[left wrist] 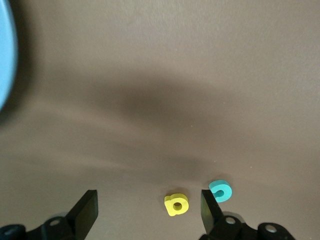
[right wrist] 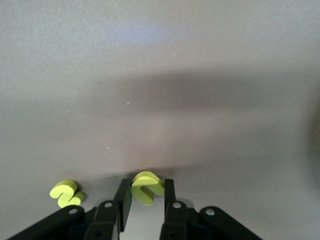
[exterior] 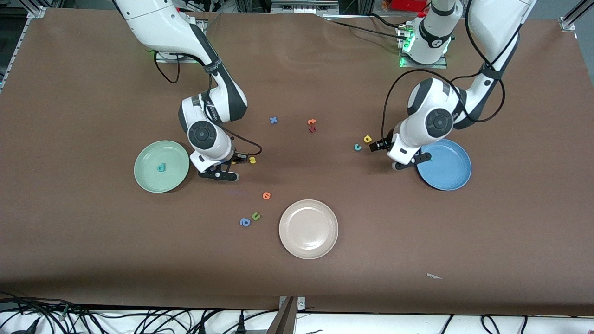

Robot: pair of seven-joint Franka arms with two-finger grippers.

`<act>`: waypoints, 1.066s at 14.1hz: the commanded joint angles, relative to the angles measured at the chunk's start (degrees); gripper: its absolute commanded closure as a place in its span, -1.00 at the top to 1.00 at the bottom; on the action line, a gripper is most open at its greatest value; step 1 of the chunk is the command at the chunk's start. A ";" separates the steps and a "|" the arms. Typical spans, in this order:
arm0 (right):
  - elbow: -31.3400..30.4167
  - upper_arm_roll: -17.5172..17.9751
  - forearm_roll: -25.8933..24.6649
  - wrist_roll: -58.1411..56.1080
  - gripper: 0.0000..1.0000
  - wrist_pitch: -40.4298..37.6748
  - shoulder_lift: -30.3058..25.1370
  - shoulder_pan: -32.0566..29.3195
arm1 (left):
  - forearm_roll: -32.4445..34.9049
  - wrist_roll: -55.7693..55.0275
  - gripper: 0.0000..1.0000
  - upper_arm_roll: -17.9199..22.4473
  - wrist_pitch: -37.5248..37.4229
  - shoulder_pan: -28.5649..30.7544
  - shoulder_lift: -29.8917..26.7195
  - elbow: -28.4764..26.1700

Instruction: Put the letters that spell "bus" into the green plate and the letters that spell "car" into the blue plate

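A teal "b" (exterior: 161,167) lies in the green plate (exterior: 148,183). Beside that plate, toward the table's middle, my right gripper (exterior: 219,175) (right wrist: 147,187) is down at the table, shut on the yellow "u" (right wrist: 146,187), which the hand hides in the front view. The yellow "s" (exterior: 252,160) (right wrist: 65,193) lies right next to it. My left gripper (exterior: 408,162) (left wrist: 149,200) hangs open and holds nothing beside the blue plate (exterior: 448,178) (left wrist: 5,50). The yellow "a" (exterior: 367,138) (left wrist: 176,205) and teal "c" (exterior: 358,147) (left wrist: 220,190) lie on the table close by.
A cream-white plate (exterior: 308,228) sits nearer the front camera, mid-table. An orange letter (exterior: 266,195), a green "u" (exterior: 255,216) and a blue "a" (exterior: 245,222) lie beside it. A blue "x" (exterior: 274,120), an orange letter (exterior: 312,122) and a red one (exterior: 312,129) lie mid-table.
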 commanded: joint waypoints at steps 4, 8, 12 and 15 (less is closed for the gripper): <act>-1.86 -11.07 -0.07 -19.17 -0.69 -12.76 -6.74 0.37 | 0.40 -4.72 0.64 -1.00 5.00 -3.49 0.66 -4.41; -6.42 -15.92 0.37 -30.09 -0.65 -10.58 -6.48 -0.77 | 1.01 -6.57 0.50 -1.00 6.32 -4.55 3.47 -4.24; -8.98 -15.84 0.99 -33.53 0.67 -7.32 -5.52 -3.76 | 1.01 -6.66 0.48 -0.91 8.52 -4.46 4.62 -4.32; -5.58 -15.49 0.99 -32.57 1.00 -10.99 -6.04 -3.33 | 1.01 -6.58 0.42 -0.83 8.43 -4.38 4.45 -4.24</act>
